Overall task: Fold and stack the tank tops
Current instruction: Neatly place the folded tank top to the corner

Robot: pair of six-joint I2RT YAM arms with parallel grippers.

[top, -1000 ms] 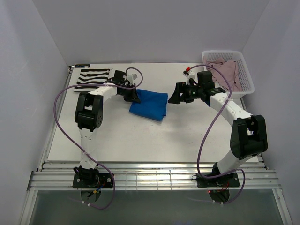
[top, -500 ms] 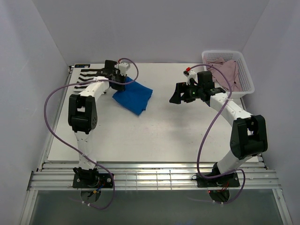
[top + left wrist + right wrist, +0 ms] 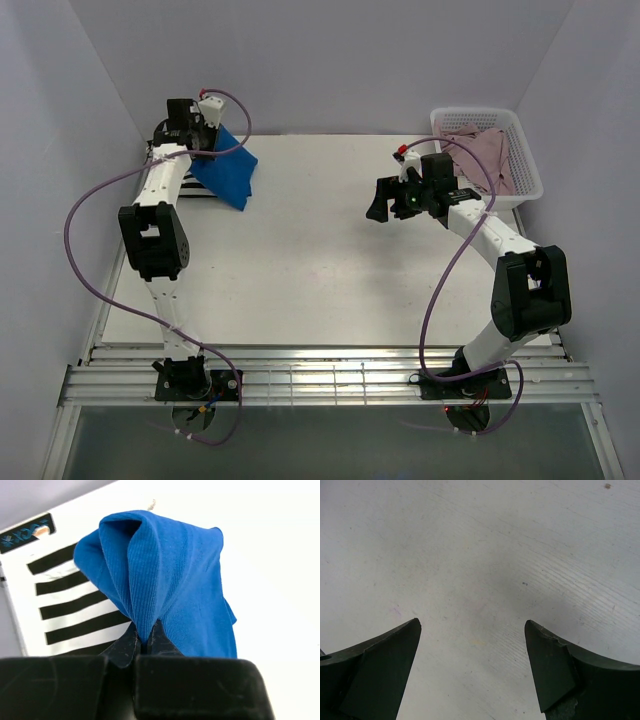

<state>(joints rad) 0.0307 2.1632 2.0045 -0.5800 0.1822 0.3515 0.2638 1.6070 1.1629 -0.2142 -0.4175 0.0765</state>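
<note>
My left gripper (image 3: 200,140) (image 3: 145,639) is shut on a bunched fold of the bright blue tank top (image 3: 228,172) (image 3: 170,580). The blue top hangs from it at the table's far left corner. Below it the black-and-white striped tank top (image 3: 70,600) lies flat; in the top view the arm and the blue cloth mostly hide it. The dusty pink tank top (image 3: 487,150) lies crumpled in the white basket (image 3: 530,178). Over bare table right of centre, my right gripper (image 3: 377,207) (image 3: 472,622) stands open with nothing between its fingers.
The white lattice basket stands at the far right corner, close behind the right arm. A small dark label (image 3: 25,535) lies at the table's far left edge beside the striped top. Grey walls close in the table on three sides.
My left arm has carried the blue top from the table's middle up and to the far left, over the striped top. The right arm has stayed almost still.
</note>
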